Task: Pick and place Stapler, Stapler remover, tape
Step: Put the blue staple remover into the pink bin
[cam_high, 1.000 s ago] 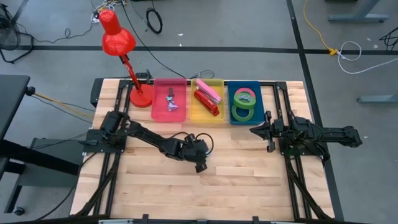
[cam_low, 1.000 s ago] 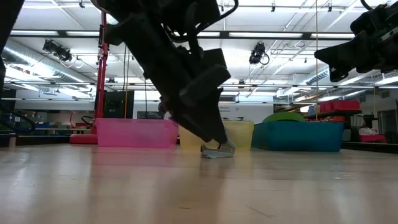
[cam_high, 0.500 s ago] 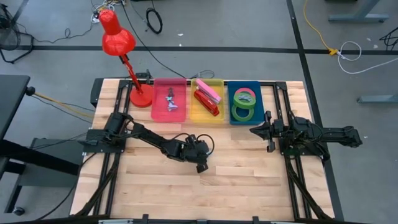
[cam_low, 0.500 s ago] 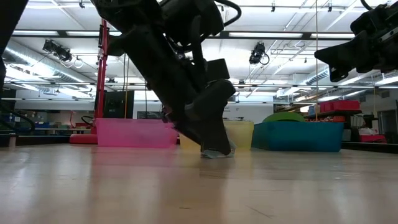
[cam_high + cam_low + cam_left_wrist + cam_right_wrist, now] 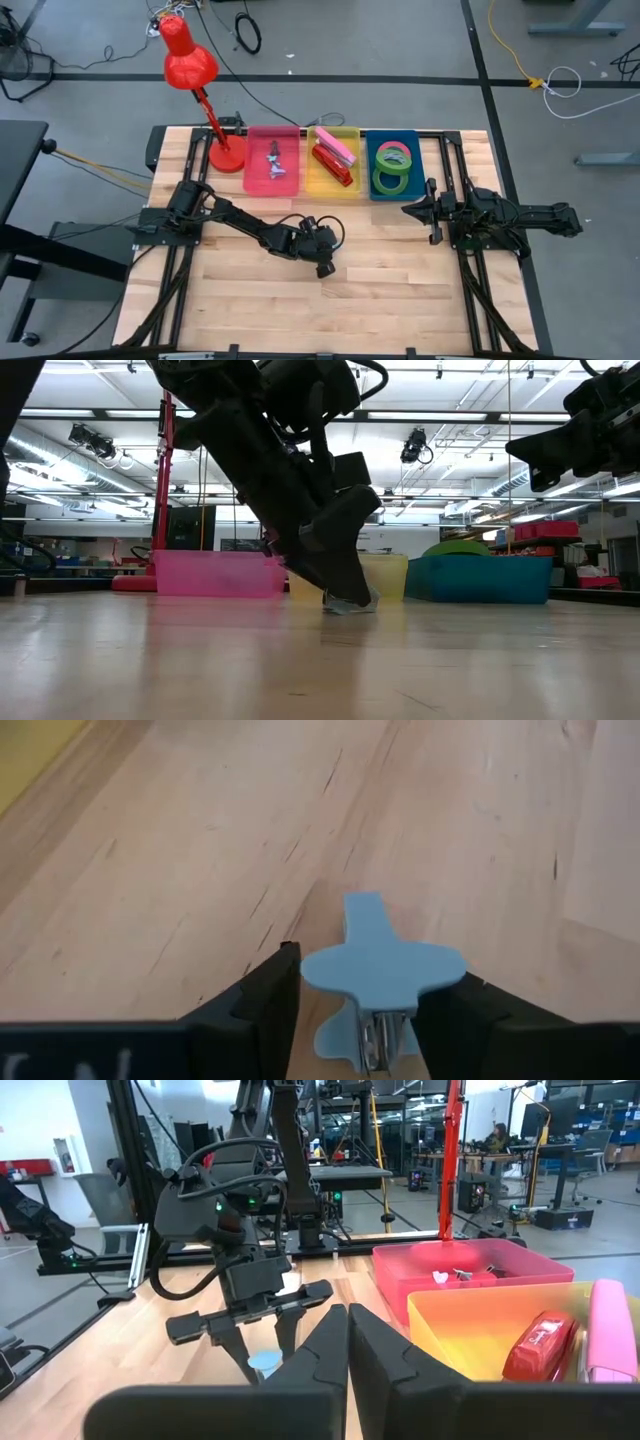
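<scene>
On a pale, grained wooden table (image 5: pixel 400 290), the left gripper (image 5: pixel 322 267) reaches down to the boards near the table's centre, its two dark matte fingers (image 5: pixel 262 1005) set either side of a light-blue stapler remover (image 5: pixel 380 975), a flat plastic piece with winged lobes and a glint of metal below; the fingers appear to touch its sides, though whether they are fully clamped cannot be told. From table height the remover (image 5: pixel 350 603) lies on the wood just under the gripper's black tips. Along the table's far edge sit three translucent, straight-walled plastic bins in a row: a pink bin (image 5: pixel 252 160) holding small pale stapler removers (image 5: pixel 276 165), a yellow bin (image 5: pixel 312 185) holding a glossy red stapler (image 5: pixel 331 163) beside a pink stapler (image 5: pixel 337 144), and a blue bin (image 5: pixel 413 165) holding the tape (image 5: pixel 395 168), flat hollow rings, two green and one red-pink. A glossy red desk lamp (image 5: pixel 190 65) with a cone shade stands on a round base beside the pink bin. The right gripper (image 5: pixel 432 212) waits above the table's right side, close in front of the blue bin, its dark fingers (image 5: pixel 385 1345) pressed together with nothing between them.
</scene>
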Tool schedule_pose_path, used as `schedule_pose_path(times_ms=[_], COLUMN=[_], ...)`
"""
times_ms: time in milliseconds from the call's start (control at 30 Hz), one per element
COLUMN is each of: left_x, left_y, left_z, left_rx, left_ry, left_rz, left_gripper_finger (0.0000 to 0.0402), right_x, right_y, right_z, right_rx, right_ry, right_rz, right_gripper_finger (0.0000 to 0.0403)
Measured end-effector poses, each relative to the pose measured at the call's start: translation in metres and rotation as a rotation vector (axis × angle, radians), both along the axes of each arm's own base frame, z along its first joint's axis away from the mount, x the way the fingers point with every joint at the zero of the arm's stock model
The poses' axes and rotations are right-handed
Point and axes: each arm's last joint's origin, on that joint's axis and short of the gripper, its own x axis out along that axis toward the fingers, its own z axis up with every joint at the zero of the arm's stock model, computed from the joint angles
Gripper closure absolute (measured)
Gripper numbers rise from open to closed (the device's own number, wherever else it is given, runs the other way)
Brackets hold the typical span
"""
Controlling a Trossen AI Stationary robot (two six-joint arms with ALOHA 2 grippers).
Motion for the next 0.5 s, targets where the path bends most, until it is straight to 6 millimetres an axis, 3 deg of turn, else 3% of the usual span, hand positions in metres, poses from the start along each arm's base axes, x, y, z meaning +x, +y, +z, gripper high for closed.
schedule_pose_path(times_ms=[500], left_x=[0.0000], left_y=[-0.0002], left_z=[-0.0001], left_rx=[-0.007], left_ry=[0.002], left_rz=[-0.005], left_gripper_finger=[0.0284], right_x=[0.0000], right_y=[0.0000], right_z=[0.0000], right_rx=[0.000], right_ry=[0.000], right_rz=[-0.001], right_gripper_finger=[0.0387])
